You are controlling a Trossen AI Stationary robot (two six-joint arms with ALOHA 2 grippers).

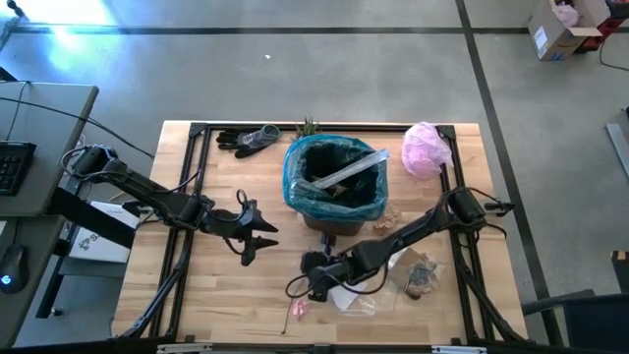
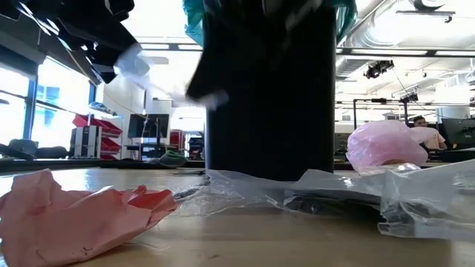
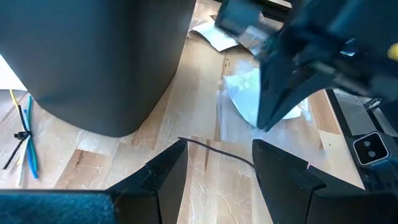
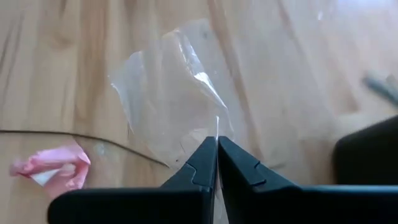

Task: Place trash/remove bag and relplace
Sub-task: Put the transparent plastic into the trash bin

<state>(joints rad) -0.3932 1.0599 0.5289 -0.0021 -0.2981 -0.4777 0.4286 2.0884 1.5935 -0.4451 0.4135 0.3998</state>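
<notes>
The clear plastic wrapper (image 4: 174,93) hangs from the right gripper above the table (image 1: 197,295) in front of the bin (image 1: 334,182), a thin, crinkled film that looks almost weightless and slippery; I judge it will flop and slide, so an edge or corner is the place to pinch. The right gripper (image 4: 216,162) has its fingers pressed together on that near edge, seemingly nipping the film. A pink crumpled scrap (image 4: 53,168) sits near the wrapper, farther from the bin; more clear wrappers and a brownish lump (image 1: 421,278) lie to the bin's front right. The teal bag (image 1: 295,182) lines the bin, which already holds a long silvery wrapper (image 1: 349,172). The left gripper (image 1: 263,234) hovers left of the bin, fingers apart, empty.
</notes>
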